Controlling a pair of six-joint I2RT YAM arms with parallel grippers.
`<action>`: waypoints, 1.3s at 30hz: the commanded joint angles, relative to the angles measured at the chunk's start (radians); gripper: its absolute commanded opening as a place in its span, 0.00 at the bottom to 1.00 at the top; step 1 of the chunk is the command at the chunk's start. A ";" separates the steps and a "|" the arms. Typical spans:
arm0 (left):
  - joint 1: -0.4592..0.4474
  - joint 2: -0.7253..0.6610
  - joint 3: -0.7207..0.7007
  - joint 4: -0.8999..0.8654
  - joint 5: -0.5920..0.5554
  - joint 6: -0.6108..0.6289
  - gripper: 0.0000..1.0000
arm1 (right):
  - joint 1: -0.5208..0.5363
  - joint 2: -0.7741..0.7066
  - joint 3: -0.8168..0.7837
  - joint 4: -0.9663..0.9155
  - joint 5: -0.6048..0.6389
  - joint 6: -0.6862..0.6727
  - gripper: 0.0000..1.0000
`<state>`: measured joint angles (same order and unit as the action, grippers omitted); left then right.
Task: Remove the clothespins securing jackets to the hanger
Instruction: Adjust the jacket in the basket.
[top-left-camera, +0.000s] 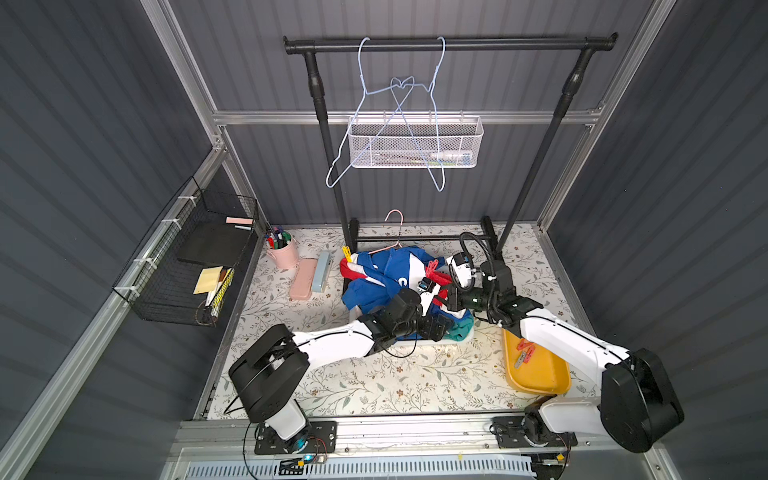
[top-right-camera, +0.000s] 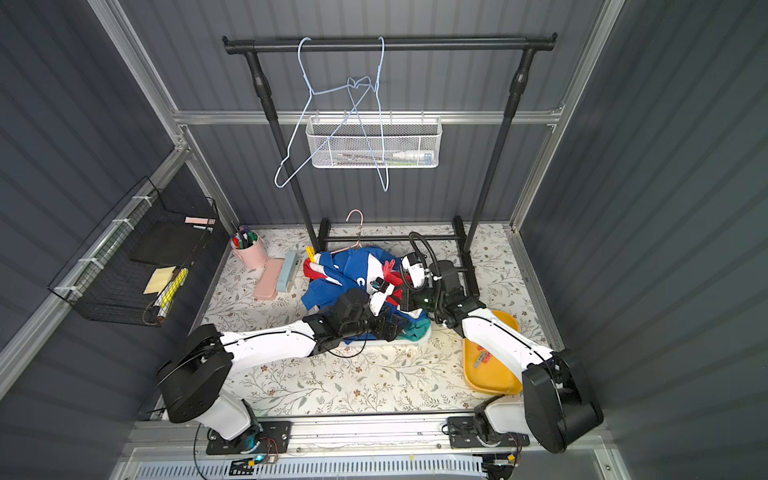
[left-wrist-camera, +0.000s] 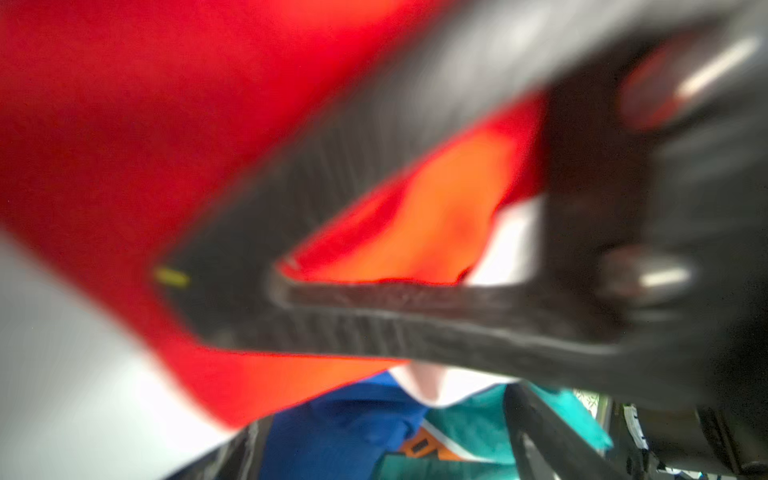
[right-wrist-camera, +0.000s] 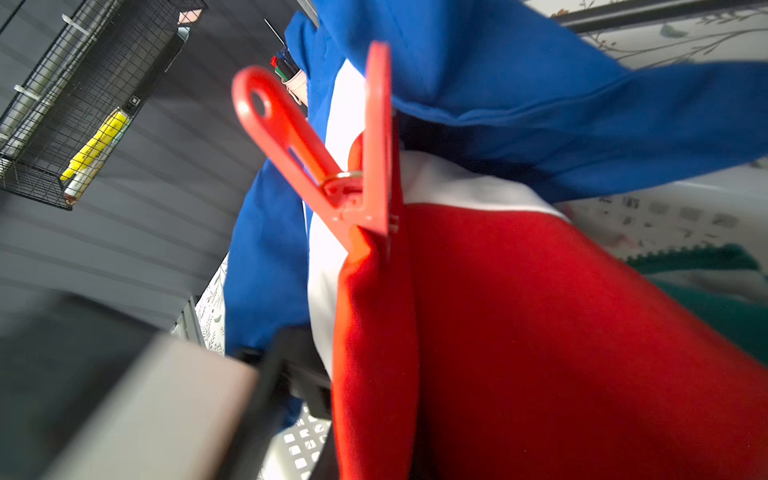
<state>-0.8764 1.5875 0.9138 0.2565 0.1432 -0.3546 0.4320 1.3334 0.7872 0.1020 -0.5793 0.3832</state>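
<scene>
In both top views the red-white-blue jacket (top-left-camera: 382, 274) lies on a pink hanger (top-left-camera: 394, 216), heaped over a teal jacket (top-left-camera: 461, 328). A yellow clothespin (top-left-camera: 346, 252) clips its far left shoulder. A red clothespin (right-wrist-camera: 332, 166) (top-left-camera: 432, 268) clips the red and white cloth. My right gripper (top-left-camera: 449, 297) is shut on the jacket's red cloth just below that pin; its fingertips are hidden by the cloth. My left gripper (left-wrist-camera: 386, 449) (top-left-camera: 436, 328) is open over blue and teal cloth beside it, holding nothing.
A yellow tray (top-left-camera: 540, 378) at the right holds red clothespins (top-left-camera: 524, 347) and a grey one. A white basket (top-left-camera: 411, 343) lies under the jackets. The black rail (top-left-camera: 449, 43) carries two blue wire hangers. A pink pen cup (top-left-camera: 282, 251) and cases stand at the left.
</scene>
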 joint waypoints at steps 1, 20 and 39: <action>0.023 -0.108 0.023 -0.121 -0.045 0.038 0.91 | 0.013 0.006 -0.029 -0.133 -0.041 -0.024 0.00; 0.468 -0.056 0.375 -0.127 0.101 0.150 0.84 | 0.014 -0.102 -0.103 -0.146 -0.083 -0.028 0.00; 0.463 0.256 0.634 -0.149 0.140 0.276 0.54 | 0.014 -0.104 -0.094 -0.150 -0.092 -0.047 0.00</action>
<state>-0.4042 1.8259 1.5120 0.1116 0.2535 -0.1059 0.4339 1.2270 0.7105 0.0559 -0.6159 0.3576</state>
